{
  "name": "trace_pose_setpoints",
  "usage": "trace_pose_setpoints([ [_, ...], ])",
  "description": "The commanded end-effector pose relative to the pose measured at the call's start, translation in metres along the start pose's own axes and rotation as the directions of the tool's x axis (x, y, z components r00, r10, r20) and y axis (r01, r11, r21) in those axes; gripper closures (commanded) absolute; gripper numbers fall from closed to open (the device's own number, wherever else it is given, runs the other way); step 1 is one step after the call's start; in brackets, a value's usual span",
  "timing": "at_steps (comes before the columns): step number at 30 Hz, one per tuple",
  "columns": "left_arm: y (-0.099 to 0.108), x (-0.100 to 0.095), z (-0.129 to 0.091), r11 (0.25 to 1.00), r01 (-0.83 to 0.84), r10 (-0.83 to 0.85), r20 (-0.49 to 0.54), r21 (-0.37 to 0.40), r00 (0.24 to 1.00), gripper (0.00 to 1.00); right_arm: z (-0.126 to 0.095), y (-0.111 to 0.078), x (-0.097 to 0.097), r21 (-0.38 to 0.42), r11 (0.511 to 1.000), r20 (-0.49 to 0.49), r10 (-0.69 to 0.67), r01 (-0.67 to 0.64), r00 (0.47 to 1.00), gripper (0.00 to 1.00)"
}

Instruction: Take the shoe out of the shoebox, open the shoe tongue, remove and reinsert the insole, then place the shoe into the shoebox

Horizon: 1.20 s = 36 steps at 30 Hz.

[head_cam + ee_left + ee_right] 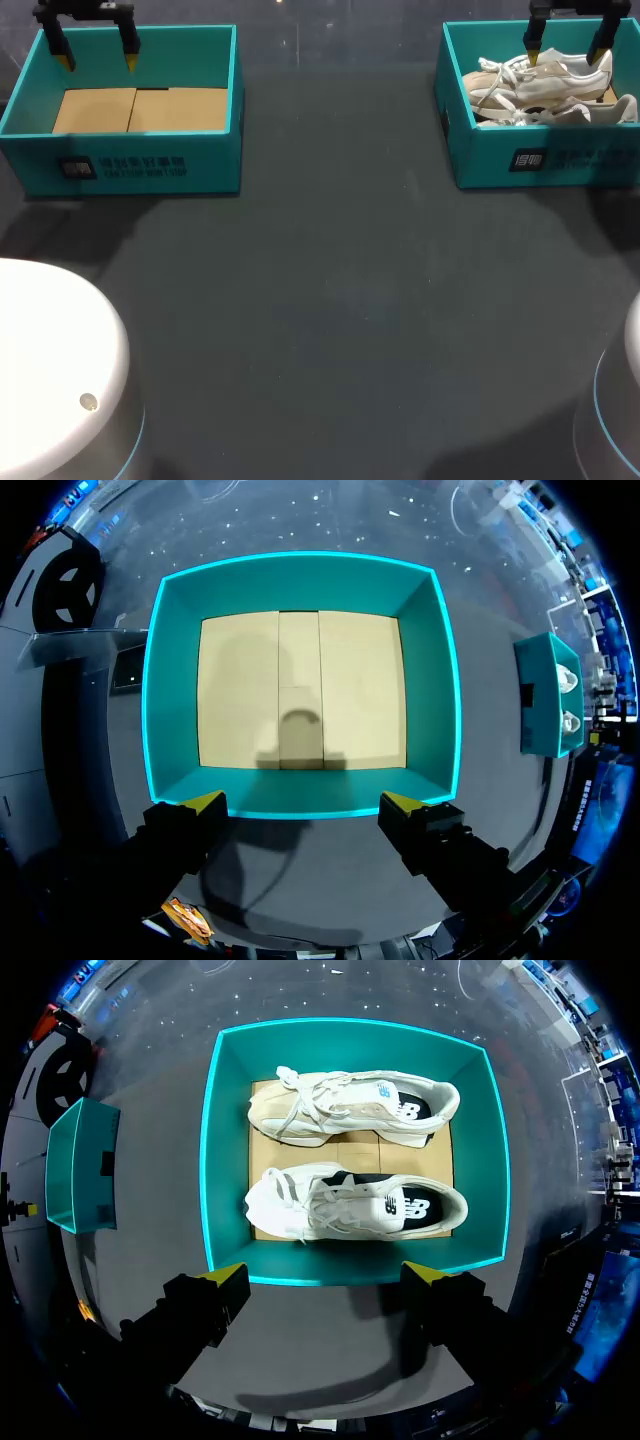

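A teal shoebox stands at the table's far right and holds two white and beige shoes lying side by side. One shoe lies nearer my right gripper, the other shoe beyond it; in the head view they overlap. My right gripper hangs open above that box's rim, holding nothing. A second teal box at the far left shows only its cardboard floor. My left gripper hangs open above it, holding nothing.
Dark grey table surface stretches between the two boxes and toward the near edge. The white arm bases rise at the near left and near right corners.
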<state>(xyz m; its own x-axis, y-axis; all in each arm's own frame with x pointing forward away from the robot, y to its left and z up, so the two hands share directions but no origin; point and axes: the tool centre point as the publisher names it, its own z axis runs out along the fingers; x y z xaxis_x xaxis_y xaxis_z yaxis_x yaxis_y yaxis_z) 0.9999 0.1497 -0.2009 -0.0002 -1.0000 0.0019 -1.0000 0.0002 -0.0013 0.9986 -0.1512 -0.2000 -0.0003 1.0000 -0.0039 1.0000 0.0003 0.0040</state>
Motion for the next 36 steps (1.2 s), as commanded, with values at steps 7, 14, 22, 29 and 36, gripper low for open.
trace_pose_setpoints([
  [7, 0.000, 0.000, 0.000, 1.000, 0.000, 0.000, 0.001, -0.001, 1.000, 0.00, 0.000, 0.000, 0.000, 0.001, 1.000, 0.000, 0.000, 0.000, 1.000, 0.00],
  [14, 0.000, 0.000, 0.000, 1.000, 0.000, 0.000, 0.001, -0.001, 1.000, 0.00, 0.000, 0.000, 0.000, 0.001, 1.000, 0.000, 0.000, 0.000, 1.000, 0.00],
  [22, 0.000, 0.000, 0.000, 1.000, 0.000, 0.000, 0.001, -0.001, 1.000, 0.00, 0.000, 0.000, 0.000, 0.001, 1.000, 0.000, 0.000, 0.000, 1.000, 0.00],
  [29, 0.000, 0.000, 0.000, 1.000, 0.000, 0.000, 0.001, -0.001, 1.000, 0.00, 0.001, -0.001, -0.017, -0.024, 1.000, 0.051, 0.017, -0.016, 0.999, 0.00],
  [36, 0.000, 0.000, 0.000, 1.000, 0.000, 0.000, 0.001, -0.001, 1.000, 0.00, 0.012, -0.008, -0.056, -0.044, 0.998, 0.085, 0.056, -0.052, 0.995, 0.00],
])
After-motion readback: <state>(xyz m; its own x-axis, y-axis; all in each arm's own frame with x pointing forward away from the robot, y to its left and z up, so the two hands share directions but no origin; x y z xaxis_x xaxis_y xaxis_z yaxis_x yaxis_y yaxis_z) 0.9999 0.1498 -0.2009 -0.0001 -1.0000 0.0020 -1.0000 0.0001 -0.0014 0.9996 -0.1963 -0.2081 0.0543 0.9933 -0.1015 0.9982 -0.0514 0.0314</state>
